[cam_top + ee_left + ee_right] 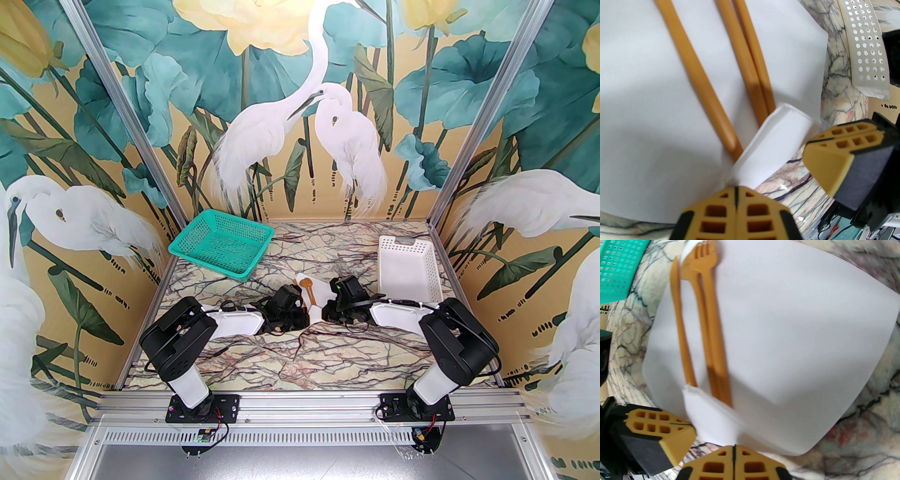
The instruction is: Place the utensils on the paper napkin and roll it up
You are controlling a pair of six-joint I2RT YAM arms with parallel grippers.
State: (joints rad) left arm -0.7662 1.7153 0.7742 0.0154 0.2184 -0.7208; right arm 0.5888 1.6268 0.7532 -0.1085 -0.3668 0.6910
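The white paper napkin (322,289) lies at the table's middle (646,105) (787,333). On it rest the orange-brown utensils (307,285): a knife (678,322) and a fork (703,261) stacked on another piece, handles side by side (750,70). The near corner is folded up over the handle ends (773,150) (710,413). My left gripper (736,189) (301,319) (691,425) is shut on one end of that fold. The right gripper (733,447) (328,315) (811,143) is shut on the other end.
A green mesh basket (220,243) stands at the back left and a white perforated basket (408,267) at the back right, close to the right arm. Bare marble table (300,361) lies between the arms' bases and the napkin.
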